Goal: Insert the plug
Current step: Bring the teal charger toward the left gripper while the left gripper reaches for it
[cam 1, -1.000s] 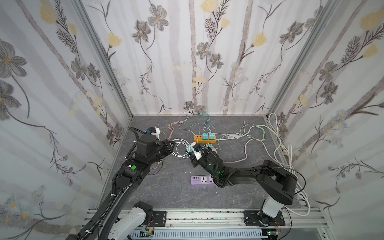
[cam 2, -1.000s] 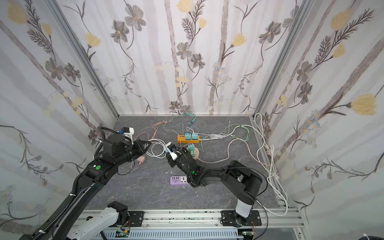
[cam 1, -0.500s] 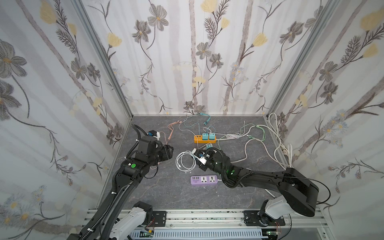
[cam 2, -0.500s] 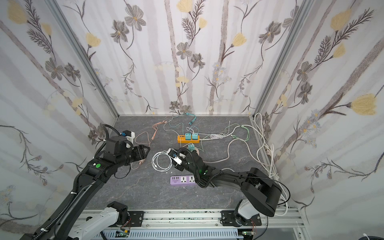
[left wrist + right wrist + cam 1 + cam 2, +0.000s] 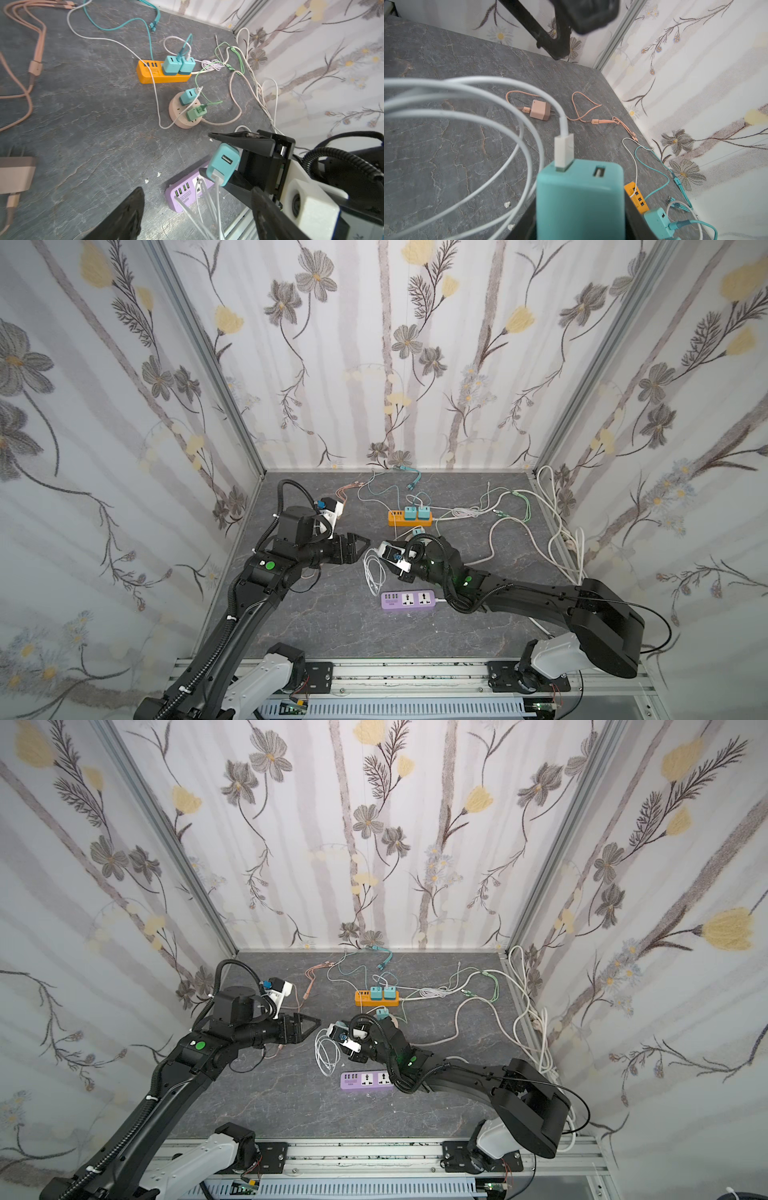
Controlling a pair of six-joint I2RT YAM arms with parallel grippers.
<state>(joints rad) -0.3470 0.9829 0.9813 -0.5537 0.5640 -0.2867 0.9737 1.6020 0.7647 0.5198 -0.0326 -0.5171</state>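
REMOTE CONSOLE: The right gripper (image 5: 216,158) clamps a teal USB charger (image 5: 579,199) between its black fingers (image 5: 239,139), holding it off the grey stone-patterned table (image 5: 316,622), as I watch from my station.

A white USB cable (image 5: 563,149) is plugged into one of the charger's two ports. In both top views it falls in loose coils to the tabletop.

The charger hangs well above the purple power strip (image 5: 409,599), which lies flat near the front rail with its two universal sockets facing up. In the left wrist view the charger overlaps the strip's socket end, but its prongs do not touch the strip.

The left gripper (image 5: 360,545) hovers just beside the right one, jaws spread wide apart.

Further back, an orange power strip (image 5: 409,518) carries two teal chargers (image 5: 410,513), and a round beige socket hub (image 5: 180,122) carries one teal and one green. A pink charger (image 5: 539,110) lies on the table with its pink cable (image 5: 595,121) trailing away.
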